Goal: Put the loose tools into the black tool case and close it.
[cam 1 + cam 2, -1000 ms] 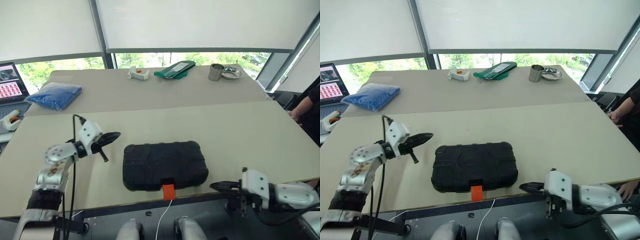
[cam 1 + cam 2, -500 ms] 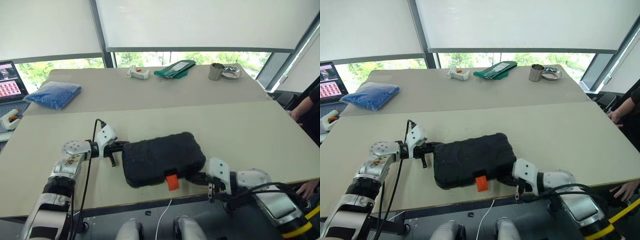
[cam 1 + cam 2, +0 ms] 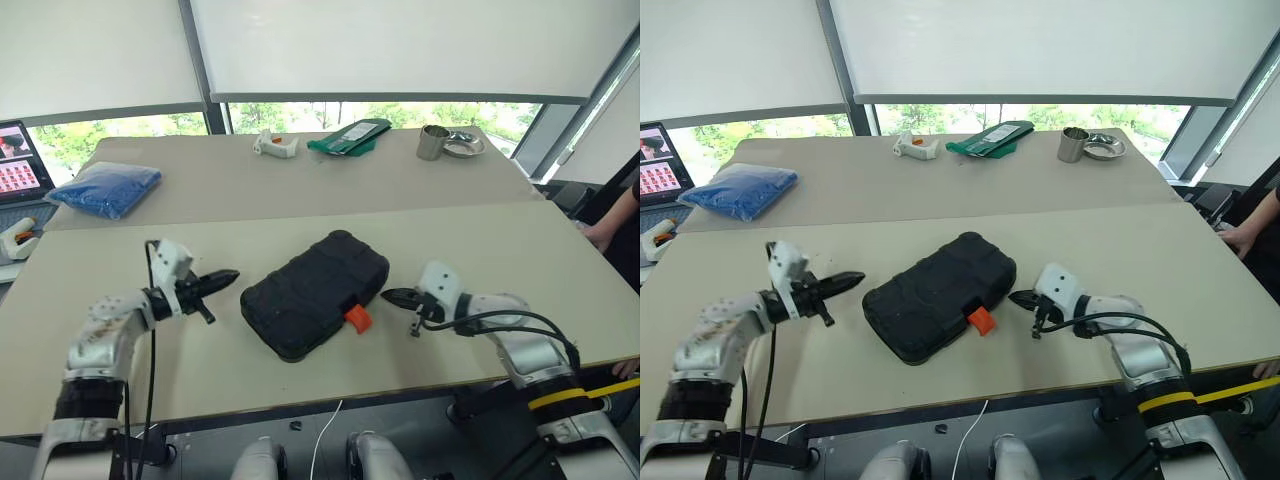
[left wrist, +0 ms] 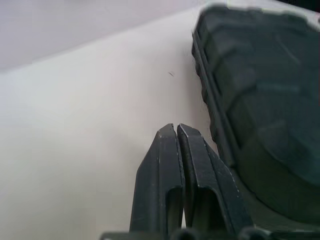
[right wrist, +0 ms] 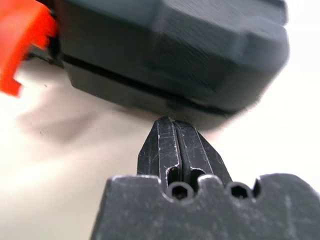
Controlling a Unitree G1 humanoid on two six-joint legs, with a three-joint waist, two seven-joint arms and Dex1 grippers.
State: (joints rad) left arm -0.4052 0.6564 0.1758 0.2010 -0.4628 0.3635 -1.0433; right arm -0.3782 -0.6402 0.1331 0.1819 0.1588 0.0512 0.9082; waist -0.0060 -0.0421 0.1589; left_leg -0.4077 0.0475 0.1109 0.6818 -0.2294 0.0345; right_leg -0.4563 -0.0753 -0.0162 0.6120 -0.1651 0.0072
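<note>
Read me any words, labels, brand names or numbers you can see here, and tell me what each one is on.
None can be read.
Laptop: its screen shows a grid of small pictures, too small to read.
Green packet: a pale label, print too small to read.
Black tool case: no lettering shows on its shell or orange latch.

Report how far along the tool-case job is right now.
Still under way: the black tool case lies closed on the near table, lying askew, orange latch toward the front edge; no loose tools lie around it. In hand: nothing; the left gripper and right gripper are both shut and empty, one at each end of the case. Left: apparently more handling of the case.
</note>
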